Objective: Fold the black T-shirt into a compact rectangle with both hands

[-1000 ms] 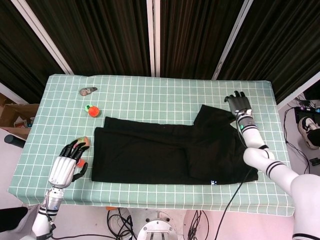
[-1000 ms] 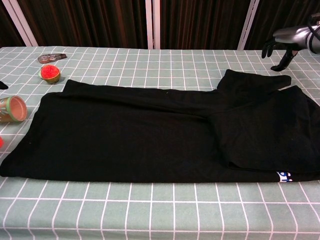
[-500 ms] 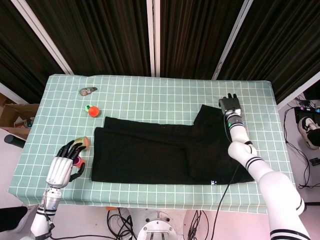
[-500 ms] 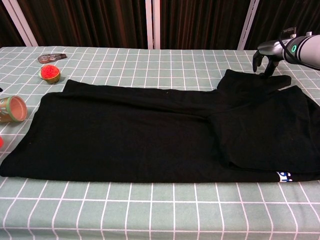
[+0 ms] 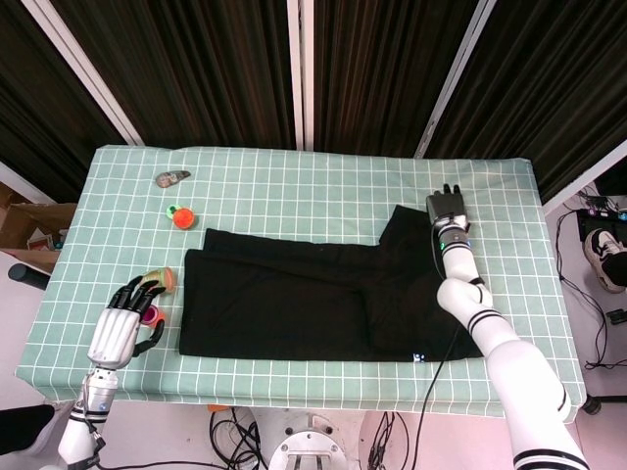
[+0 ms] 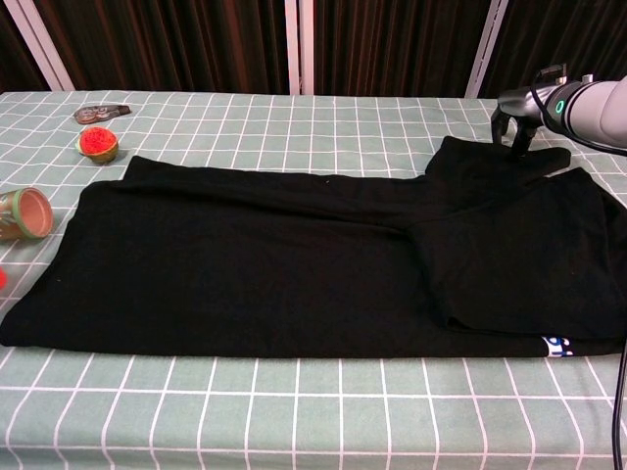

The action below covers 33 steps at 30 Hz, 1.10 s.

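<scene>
The black T-shirt (image 5: 323, 299) (image 6: 294, 259) lies flat across the green checked table (image 5: 294, 181), its right part folded over, with a small white label (image 6: 556, 345) at the front right. My right hand (image 5: 446, 207) (image 6: 517, 117) is at the shirt's far right corner. Its fingers point down and touch the cloth edge, and nothing is visibly pinched. My left hand (image 5: 124, 327) hovers with fingers spread near the table's front left, just off the shirt's left edge. It holds nothing and does not show in the chest view.
A small orange-rimmed cup (image 5: 163, 282) (image 6: 22, 213) and a pink item (image 5: 152, 315) lie beside my left hand. A red-orange ball (image 5: 180, 215) (image 6: 98, 143) and a grey-brown object (image 5: 172, 177) (image 6: 102, 112) sit at the far left. Dark curtains hang behind.
My right hand has swung left and down from beyond the shirt onto its far right corner. My left hand has drifted slightly toward the front edge.
</scene>
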Tool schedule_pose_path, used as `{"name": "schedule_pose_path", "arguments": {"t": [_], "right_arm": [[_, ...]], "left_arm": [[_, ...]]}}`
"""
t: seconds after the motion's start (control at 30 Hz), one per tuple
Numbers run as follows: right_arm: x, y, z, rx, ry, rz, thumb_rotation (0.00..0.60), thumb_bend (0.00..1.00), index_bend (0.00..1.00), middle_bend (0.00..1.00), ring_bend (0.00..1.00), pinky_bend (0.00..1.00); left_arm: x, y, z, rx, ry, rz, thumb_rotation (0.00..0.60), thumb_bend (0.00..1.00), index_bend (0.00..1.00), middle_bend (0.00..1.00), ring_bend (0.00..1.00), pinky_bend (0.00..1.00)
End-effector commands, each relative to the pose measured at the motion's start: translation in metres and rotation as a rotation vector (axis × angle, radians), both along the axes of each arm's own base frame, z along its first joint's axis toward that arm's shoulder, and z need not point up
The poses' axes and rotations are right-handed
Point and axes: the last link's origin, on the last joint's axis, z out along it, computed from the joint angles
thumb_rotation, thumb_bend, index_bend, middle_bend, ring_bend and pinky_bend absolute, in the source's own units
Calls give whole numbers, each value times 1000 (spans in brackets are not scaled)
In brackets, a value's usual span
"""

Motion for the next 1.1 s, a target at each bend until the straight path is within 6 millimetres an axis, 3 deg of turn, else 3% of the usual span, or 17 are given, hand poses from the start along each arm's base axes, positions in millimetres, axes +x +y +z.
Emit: {"name": "schedule_pose_path", "arguments": {"t": [0.03, 0.23, 0.33, 0.47, 0.8, 0.93, 1.1], "right_arm": [[0, 1, 1, -29, -5, 13, 600, 234, 545, 278, 21, 90], [-1, 2, 2, -52, -6, 30, 600, 208, 572, 290, 24, 95], [-1, 2, 4, -58, -9, 40, 600, 284, 592, 296, 26, 97], [2, 1, 7, -64, -15, 67, 600, 468, 625, 307, 30, 100], [24, 5, 26, -105, -48, 223, 600, 526, 656, 316, 32, 100], [37, 21, 40, -119, -90, 339, 600, 522, 655, 314, 32, 100], [43, 61, 57, -87, -34, 477, 600, 517, 652, 309, 32, 100]], "left_arm": [[0, 0, 0, 0, -1, -2, 525, 418, 208, 161, 82, 193], [0, -1, 0, 0, -6, -6, 523, 418, 207, 159, 83, 192], [-1, -1, 1, 4, -8, -7, 524, 418, 207, 159, 83, 192], [-2, -1, 2, 7, -9, -5, 522, 419, 207, 159, 82, 192], [-2, -2, 4, 16, -7, -13, 522, 418, 208, 157, 83, 192], [-1, -3, 5, 18, -4, -18, 524, 418, 208, 157, 82, 192], [0, -3, 5, 18, -2, -28, 523, 418, 208, 157, 82, 191]]}}
